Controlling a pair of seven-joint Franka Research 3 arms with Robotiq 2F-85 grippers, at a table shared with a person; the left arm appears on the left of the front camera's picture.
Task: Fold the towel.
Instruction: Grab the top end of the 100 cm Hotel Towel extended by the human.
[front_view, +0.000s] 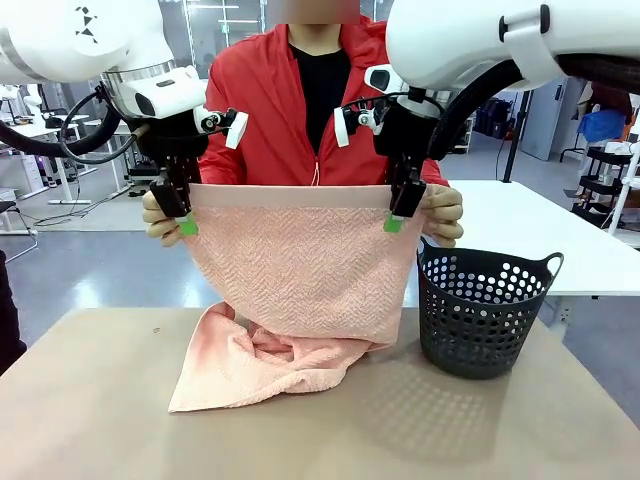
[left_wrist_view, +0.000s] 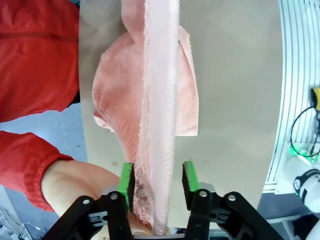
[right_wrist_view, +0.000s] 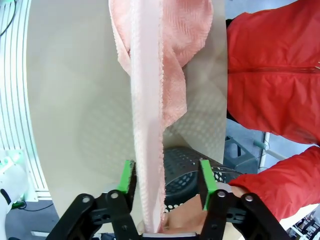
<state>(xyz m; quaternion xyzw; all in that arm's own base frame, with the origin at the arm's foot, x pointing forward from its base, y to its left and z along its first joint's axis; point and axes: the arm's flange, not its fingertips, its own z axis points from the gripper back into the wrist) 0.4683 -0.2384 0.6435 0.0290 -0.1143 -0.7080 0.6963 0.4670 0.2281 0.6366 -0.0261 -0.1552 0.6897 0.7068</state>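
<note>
A person holds the pale salmon-pink towel (front_view: 300, 265) up by its two top corners, hem band stretched level, with one hand (front_view: 155, 222) at the left corner and the other hand (front_view: 445, 212) at the right. Its lower part lies bunched on the table. My left gripper (front_view: 183, 222) is at the left corner; the left wrist view shows that gripper (left_wrist_view: 157, 172) open, the towel's edge (left_wrist_view: 160, 100) hanging between its green pads. My right gripper (front_view: 398, 218) is at the right corner, and that gripper (right_wrist_view: 166, 172) is also open astride the towel (right_wrist_view: 147, 100).
A dark perforated basket (front_view: 485, 310) stands on the tan table (front_view: 100, 400) to the right of the towel, just below my right gripper; that basket (right_wrist_view: 182, 175) also lies under the fingers in the right wrist view. The person in a red jacket (front_view: 270, 110) stands close behind.
</note>
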